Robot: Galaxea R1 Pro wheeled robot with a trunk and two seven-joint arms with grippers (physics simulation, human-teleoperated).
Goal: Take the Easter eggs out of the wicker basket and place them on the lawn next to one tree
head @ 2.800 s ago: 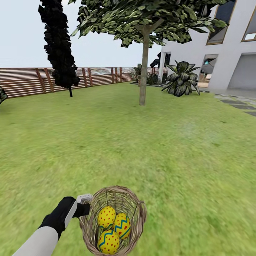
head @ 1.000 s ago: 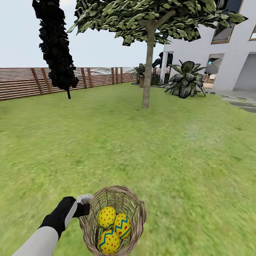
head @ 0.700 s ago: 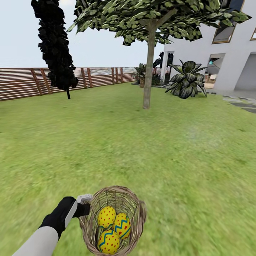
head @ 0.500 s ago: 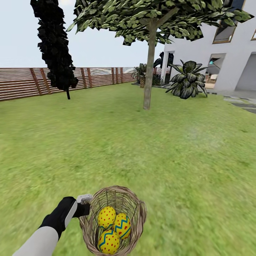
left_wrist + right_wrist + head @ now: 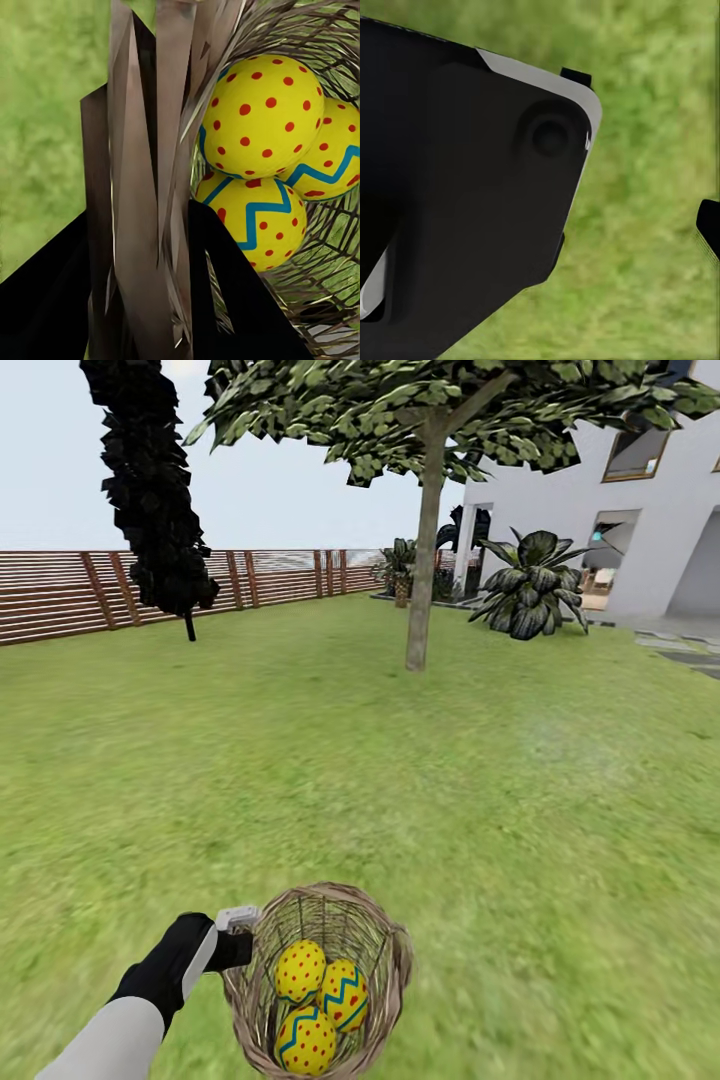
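Wicker basket [image 5: 318,978] w/ all three Easter eggs [image 5: 320,998] inside, packed touching each other; left wrist view shows the eggs [image 5: 262,157] against the weave. Basket is held up above the lawn [image 5: 400,760], low centre in head view. Left gripper [image 5: 240,938] pinches the basket's rim on its left side, fingers [image 5: 52,300] either side of the wicker wall; arm reaches fwd from lower left. Right gripper: can't tell its state. Tree [image 5: 424,560] stands well ahead, far from basket.

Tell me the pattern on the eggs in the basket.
Yellow eggs with red dots and blue zigzag bands; clearest in the left wrist view.
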